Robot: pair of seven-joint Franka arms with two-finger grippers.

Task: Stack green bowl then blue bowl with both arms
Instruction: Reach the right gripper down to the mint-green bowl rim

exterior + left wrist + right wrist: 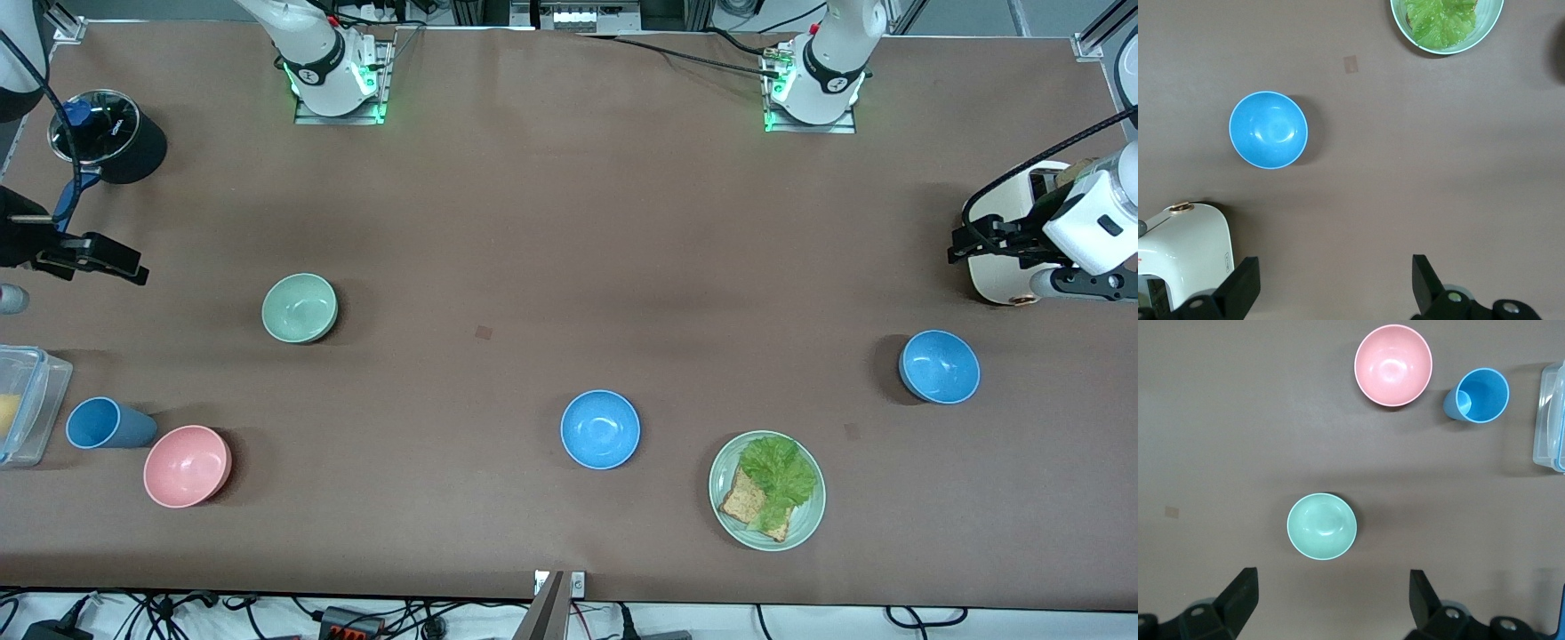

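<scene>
Arms (1089, 222) raised, jaws spread wide

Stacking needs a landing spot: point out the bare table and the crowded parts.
Bare: the wide stretch between the green bowl and the middle blue bowl, up to the arm bases. Crowded: the pink bowl, blue cup and plastic box corner.

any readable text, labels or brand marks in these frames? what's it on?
None readable.
White appliance: small dark mark on its side, too small to read.
Arm bases: dark round marks, illegible.
Green bowl, both blue bowls: plain.
</scene>
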